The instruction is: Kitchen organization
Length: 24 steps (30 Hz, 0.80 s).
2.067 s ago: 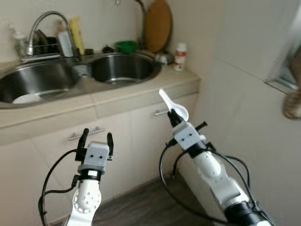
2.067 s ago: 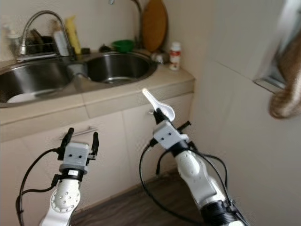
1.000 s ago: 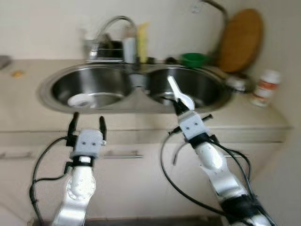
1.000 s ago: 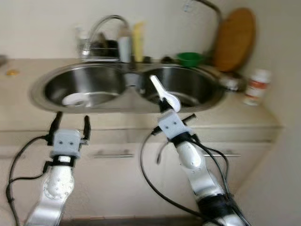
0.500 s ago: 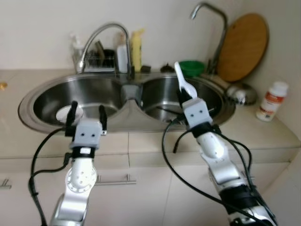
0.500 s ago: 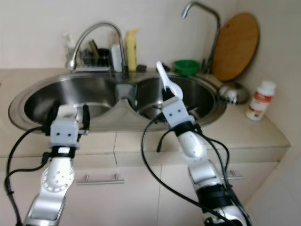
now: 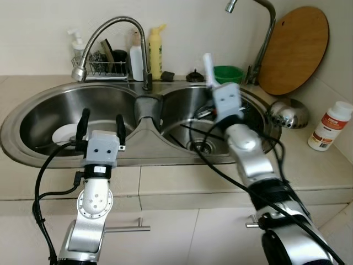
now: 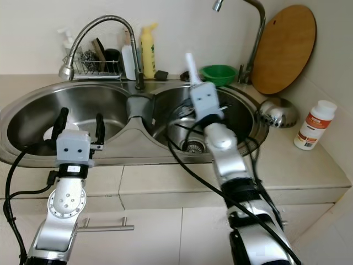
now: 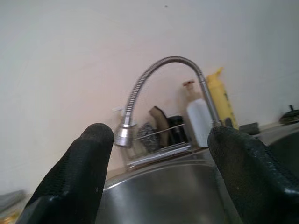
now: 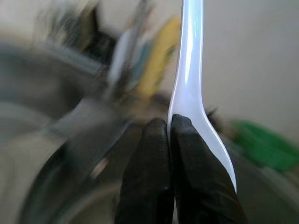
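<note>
Left eye view: the beige stone worktop (image 7: 182, 185) spreads beneath both my arms, and sunk into it is the double-bowl stainless steel sink (image 7: 33, 152), the largest thing before me. Far off to the right of my right claw, a round wooden cutting board (image 7: 292, 49) leans on the wall. A curved steel spring-neck tap (image 7: 113, 25) rises beyond my left claw, and a taller steel swan-neck tap (image 7: 267, 27) stands beyond and right of my right claw.

My right claw (image 10: 169, 128) is held over the right bowl, its two black fingers pressed together on the bowl end of a white plastic spoon (image 10: 189, 70), whose handle sticks up past the fingertips. My left claw (image 7: 100, 122) hovers at the front edge of the left bowl, its fingers (image 9: 81, 170) spread wide apart and holding nothing.

Beyond my right claw sits a small green plastic bowl (image 7: 228, 73) on the sink's back rim. A yellow squeeze bottle (image 7: 156, 44) and a white bottle (image 7: 136, 55) stand beside the spring-neck tap. A white pill bottle with an orange label (image 7: 329, 126) stands on the worktop well to my right. A white plate (image 7: 65, 133) lies in the left bowl, just beyond my left claw.
</note>
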### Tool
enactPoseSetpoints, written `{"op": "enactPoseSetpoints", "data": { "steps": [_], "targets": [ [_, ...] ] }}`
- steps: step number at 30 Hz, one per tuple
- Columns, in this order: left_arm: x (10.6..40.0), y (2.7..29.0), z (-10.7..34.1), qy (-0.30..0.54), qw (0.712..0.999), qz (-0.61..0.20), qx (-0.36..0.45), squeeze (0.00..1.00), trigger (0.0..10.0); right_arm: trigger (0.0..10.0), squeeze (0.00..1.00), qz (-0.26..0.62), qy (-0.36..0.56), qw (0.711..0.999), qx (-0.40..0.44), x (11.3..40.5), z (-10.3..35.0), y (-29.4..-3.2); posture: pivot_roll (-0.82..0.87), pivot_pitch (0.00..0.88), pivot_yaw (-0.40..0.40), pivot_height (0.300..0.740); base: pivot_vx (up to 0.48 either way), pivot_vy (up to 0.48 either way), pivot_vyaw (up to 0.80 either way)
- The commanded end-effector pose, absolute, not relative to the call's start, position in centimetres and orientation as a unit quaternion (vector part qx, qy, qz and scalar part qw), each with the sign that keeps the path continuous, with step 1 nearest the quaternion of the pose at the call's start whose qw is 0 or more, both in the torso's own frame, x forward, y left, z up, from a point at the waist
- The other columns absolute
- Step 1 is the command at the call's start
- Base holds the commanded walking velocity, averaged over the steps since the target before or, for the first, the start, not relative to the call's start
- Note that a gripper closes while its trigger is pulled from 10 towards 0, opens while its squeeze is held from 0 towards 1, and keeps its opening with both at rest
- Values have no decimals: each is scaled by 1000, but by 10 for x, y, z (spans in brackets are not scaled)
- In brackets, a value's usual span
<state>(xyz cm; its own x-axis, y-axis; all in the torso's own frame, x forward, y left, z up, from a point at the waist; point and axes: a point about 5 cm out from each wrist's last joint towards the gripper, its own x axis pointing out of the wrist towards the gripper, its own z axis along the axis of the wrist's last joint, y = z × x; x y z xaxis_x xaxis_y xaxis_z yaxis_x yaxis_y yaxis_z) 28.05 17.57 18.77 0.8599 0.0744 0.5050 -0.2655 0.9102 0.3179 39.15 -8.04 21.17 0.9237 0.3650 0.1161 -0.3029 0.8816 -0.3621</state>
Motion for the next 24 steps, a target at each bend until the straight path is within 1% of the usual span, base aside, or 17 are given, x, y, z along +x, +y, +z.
{"op": "enactPoseSetpoints", "data": {
  "steps": [1, 4, 7, 9, 12, 15, 16, 17, 18, 24],
  "targets": [
    [282, 174, 192, -255, 943, 89, 194, 0, 10000, 10000, 0, 170, -41, 968, -177, 398, 203, -83, 4, 0, 0, 740, 0, 0, 0],
    [282, 173, 193, -255, 943, 87, 193, 0, 10000, 10000, 0, 170, -14, 973, -157, 405, 205, -81, 3, 0, -1, 740, 0, 0, 0],
    [282, 173, 191, -253, 944, 84, 194, 0, 10000, 10000, 0, 173, 9, 970, -172, 410, 207, -80, 2, 0, -3, 740, 0, 0, 0],
    [282, 171, 190, -251, 945, 83, 193, 0, 10000, 10000, 0, 159, 48, 971, -172, 414, 205, -84, 8, 0, -6, 740, 0, 0, 0],
    [282, 169, 190, -251, 945, 81, 192, 0, 10000, 10000, 0, 149, 54, 973, -169, 416, 207, -88, 20, 0, -14, 740, 0, 0, 0],
    [281, 169, 190, -249, 946, 81, 192, 0, 10000, 10000, 0, 139, 79, 976, -145, 417, 203, -95, 33, 0, -21, 740, 0, 0, 0],
    [280, 169, 189, -248, 946, 82, 192, 0, 10000, 10000, 165, 140, 86, 976, -140, 417, 200, -96, 34, 0, -21, 740, 0, 0, 0],
    [280, 170, 189, -247, 946, 83, 192, 0, 10000, 10000, 525, 140, 89, 977, -137, 416, 199, -98, 34, 0, -21, 740, 0, 0, 0],
    [279, 171, 188, -246, 946, 84, 193, 0, 10000, 10000, 1000, 139, 92, 978, -125, 417, 199, -99, 34, 0, -21, 740, 0, 0, 0],
    [279, 171, 186, -241, 948, 82, 193, 0, 10000, 10000, 1000, 132, 89, 982, -105, 417, 199, -104, 29, 0, -16, 740, 0, 0, 0]
  ]
}}
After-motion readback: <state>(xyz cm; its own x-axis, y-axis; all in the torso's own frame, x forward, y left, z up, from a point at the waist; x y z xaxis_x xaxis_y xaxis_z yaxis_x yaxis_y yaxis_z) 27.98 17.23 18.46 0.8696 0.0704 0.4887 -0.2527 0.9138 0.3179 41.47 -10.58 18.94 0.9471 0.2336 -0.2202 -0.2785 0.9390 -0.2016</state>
